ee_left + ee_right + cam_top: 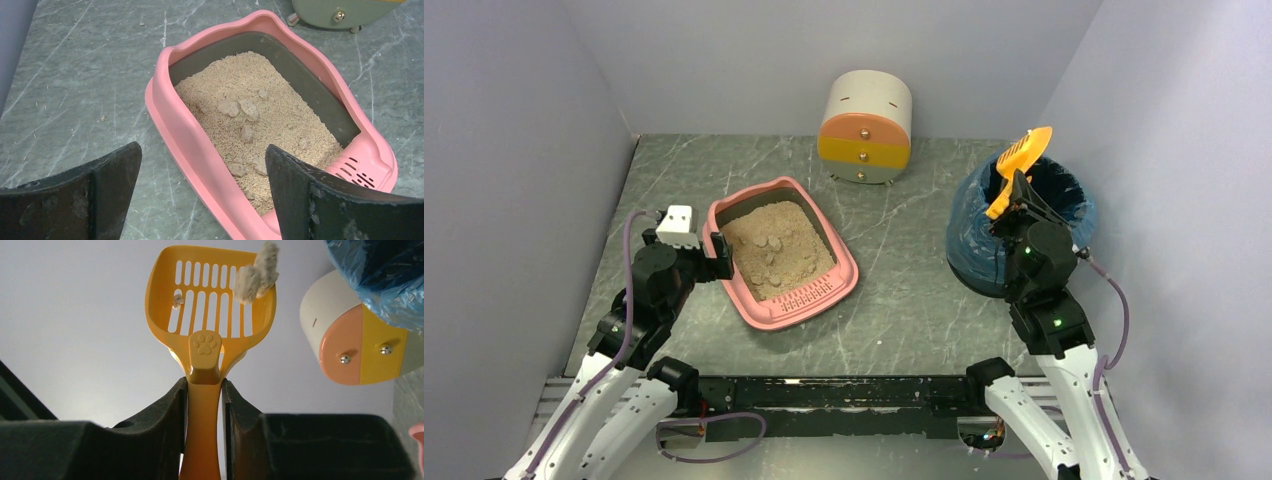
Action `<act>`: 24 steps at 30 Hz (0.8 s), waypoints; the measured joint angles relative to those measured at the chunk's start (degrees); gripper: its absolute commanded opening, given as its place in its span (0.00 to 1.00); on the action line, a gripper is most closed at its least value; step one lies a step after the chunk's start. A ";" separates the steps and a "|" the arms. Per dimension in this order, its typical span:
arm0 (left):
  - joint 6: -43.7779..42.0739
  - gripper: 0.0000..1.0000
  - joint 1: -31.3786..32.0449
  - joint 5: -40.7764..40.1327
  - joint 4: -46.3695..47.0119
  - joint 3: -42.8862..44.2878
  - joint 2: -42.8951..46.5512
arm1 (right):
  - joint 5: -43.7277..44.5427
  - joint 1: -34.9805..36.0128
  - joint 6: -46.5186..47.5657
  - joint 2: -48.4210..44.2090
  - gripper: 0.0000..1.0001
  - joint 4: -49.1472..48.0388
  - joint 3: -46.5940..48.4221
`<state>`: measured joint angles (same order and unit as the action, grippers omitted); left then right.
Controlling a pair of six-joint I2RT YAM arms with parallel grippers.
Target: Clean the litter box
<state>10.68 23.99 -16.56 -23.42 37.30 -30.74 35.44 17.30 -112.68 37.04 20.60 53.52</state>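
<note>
The pink litter box lies left of centre on the table, with beige litter and several clumps in it. My left gripper is open, its fingers either side of the box's near-left rim, one finger over the litter. My right gripper is shut on the handle of an orange slotted scoop, held up over the blue-lined round bin. A clump sits at the scoop's edge and a small crumb lies on its slots.
A cream-and-orange round drawer unit stands at the back centre. Grey walls close in the table on the left, back and right. Loose litter grains are scattered on the marbled tabletop.
</note>
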 measured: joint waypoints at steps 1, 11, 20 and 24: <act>0.00 0.98 0.07 0.00 0.00 0.00 0.00 | 0.07 0.00 -0.46 -0.20 0.00 -0.39 -0.24; -0.02 0.98 0.24 -0.22 0.00 0.00 -0.07 | 1.20 0.00 -5.22 -2.19 0.00 -4.04 -3.54; -0.07 0.98 0.24 -0.61 0.00 0.00 -0.28 | 3.08 0.00 -5.84 -0.42 0.00 -4.09 -2.93; -0.22 0.98 0.24 -0.87 0.00 0.00 -0.28 | 3.19 0.00 -5.31 2.23 0.00 -3.65 -0.35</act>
<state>10.46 24.23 -17.43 -23.42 37.30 -31.03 38.63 17.30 -117.99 39.27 16.95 53.17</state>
